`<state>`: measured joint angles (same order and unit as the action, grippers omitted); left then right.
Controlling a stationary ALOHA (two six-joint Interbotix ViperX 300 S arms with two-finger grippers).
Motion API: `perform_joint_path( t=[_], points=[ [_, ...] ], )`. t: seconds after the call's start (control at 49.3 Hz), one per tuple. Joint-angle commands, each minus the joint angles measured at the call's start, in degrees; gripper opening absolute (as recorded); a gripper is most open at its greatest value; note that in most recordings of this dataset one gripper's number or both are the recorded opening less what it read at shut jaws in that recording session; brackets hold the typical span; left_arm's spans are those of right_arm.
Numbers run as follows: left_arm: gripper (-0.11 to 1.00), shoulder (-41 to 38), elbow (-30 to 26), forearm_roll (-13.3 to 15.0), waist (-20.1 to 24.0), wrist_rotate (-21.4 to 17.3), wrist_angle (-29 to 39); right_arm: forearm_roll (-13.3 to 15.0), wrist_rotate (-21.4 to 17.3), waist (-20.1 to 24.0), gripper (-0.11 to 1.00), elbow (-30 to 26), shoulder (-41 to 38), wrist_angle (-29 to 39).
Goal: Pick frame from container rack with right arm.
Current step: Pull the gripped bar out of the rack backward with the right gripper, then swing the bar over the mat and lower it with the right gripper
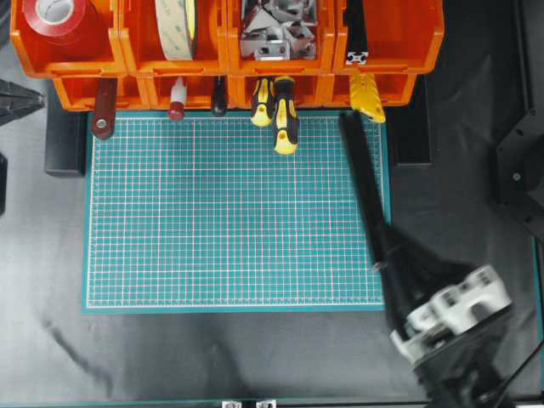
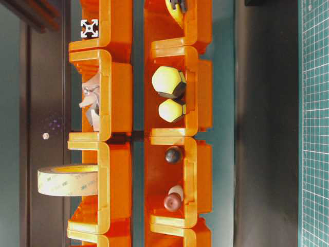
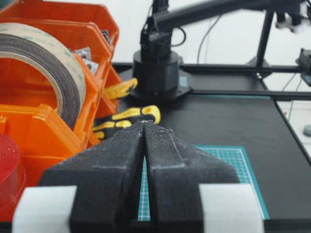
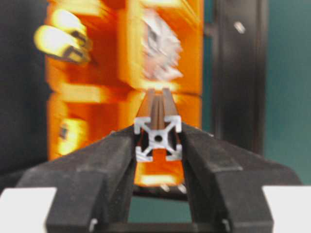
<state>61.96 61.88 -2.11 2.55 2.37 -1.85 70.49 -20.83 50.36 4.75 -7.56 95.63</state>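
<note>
My right gripper (image 4: 158, 141) is shut on a black slotted frame (image 4: 158, 138), gripping it near its silvery cut end. In the overhead view the right gripper (image 1: 388, 257) is at the green mat's right edge. The held frame (image 1: 361, 178) stretches from it up towards the orange container rack (image 1: 336, 38), and its far end is just in front of the lower bins. A second frame end (image 1: 357, 58) shows in the upper right bin, and also in the table-level view (image 2: 89, 28). My left gripper (image 3: 145, 124) is shut and empty, beside the rack's left end.
The green cutting mat (image 1: 229, 212) lies in front of the rack. Yellow-and-black screwdriver handles (image 1: 285, 115) and a yellow tool (image 1: 367, 98) stick out of the lower bins. A tape roll (image 1: 174, 25), a red roll (image 1: 55, 17) and metal brackets (image 1: 276, 30) fill the upper bins.
</note>
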Motion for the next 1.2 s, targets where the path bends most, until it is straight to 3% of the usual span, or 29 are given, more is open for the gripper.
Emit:
perform_joint_path(
  t=[0.0, 0.122, 0.365, 0.548, 0.893, 1.177],
  points=[
    [0.0, 0.0, -1.93, -0.18, 0.09, 0.18, 0.26, -2.11, -0.44, 0.44, 0.24, -1.32, -0.62, -3.96],
    [0.0, 0.26, -1.93, -0.18, 0.09, 0.18, 0.44, -5.01, -0.7, 0.44, 0.24, -0.18, -1.93, -10.2],
    [0.0, 0.79, -1.93, -0.18, 0.18, 0.26, 0.44, -7.65, -5.01, -0.53, 0.24, 6.42, -2.37, -21.36],
    [0.0, 1.41, -2.02, -0.18, 0.09, 0.26, 0.35, -7.65, -7.21, -3.34, 0.24, 10.72, -2.37, -29.79],
    [0.0, 1.85, -2.11, -0.18, 0.18, 0.26, 0.44, -7.03, -7.03, -12.3, 0.24, 15.47, -2.72, -43.95],
    [0.0, 1.93, -2.11, -0.18, 0.35, 0.09, 0.79, -5.1, -5.36, -18.72, 0.24, 15.38, -3.6, -48.43]
  ],
)
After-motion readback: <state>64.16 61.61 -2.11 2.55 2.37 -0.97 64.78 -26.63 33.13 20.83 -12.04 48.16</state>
